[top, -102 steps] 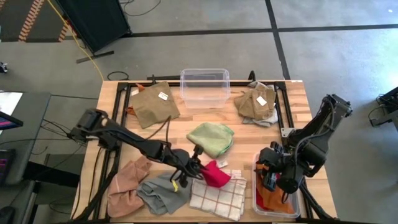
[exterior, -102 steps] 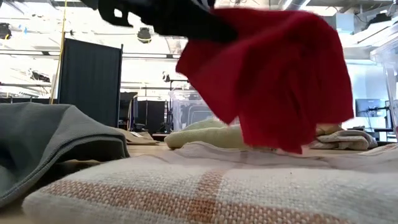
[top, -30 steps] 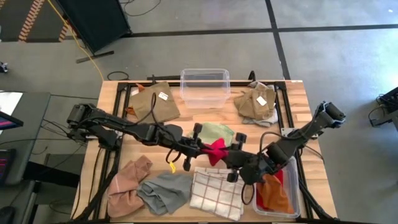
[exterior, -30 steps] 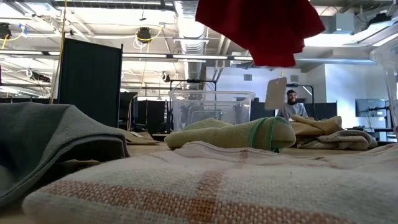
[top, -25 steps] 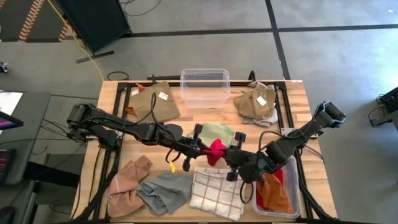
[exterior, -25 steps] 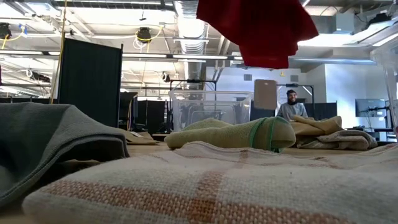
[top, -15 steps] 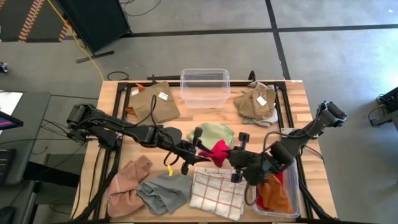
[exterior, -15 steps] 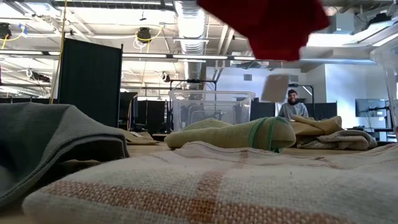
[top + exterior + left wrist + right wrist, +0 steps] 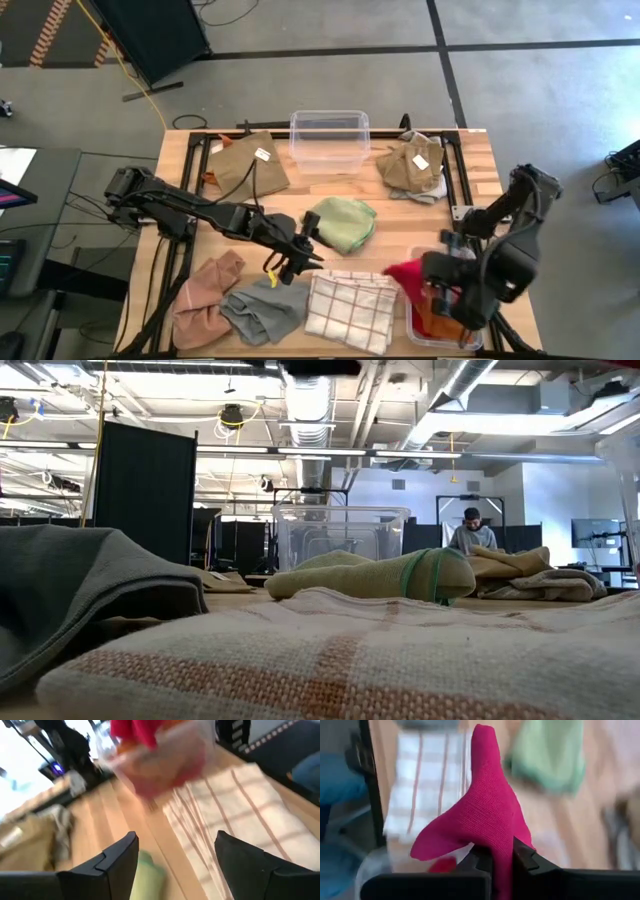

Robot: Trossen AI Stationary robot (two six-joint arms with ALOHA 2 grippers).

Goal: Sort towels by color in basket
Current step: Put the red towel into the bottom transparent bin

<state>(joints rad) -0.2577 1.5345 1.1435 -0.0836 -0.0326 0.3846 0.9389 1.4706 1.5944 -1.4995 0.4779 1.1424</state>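
Two grippers: both over the table's near half.
Right gripper (image 9: pixel 501 862): fingers pinching the red towel (image 9: pixel 406 276), held at 9 o'clock off the near-right bin (image 9: pixel 478 335), just beside its rim.
Left gripper (image 9: pixel 305 262): fingers spread wide, nothing between them, at 12 o'clock above the checked towel (image 9: pixel 347 308).
Green towel (image 9: pixel 340 222): table centre.
Grey towel (image 9: pixel 258 311): 9 o'clock of the checked towel.

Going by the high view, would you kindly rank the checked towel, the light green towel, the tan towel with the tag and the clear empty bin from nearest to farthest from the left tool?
From the left tool, which is open:
1. Checked towel, just beside it toward the table's near edge.
2. Light green towel, mid-table.
3. Tan towel with the tag, far-left corner.
4. Clear empty bin, far edge, middle.
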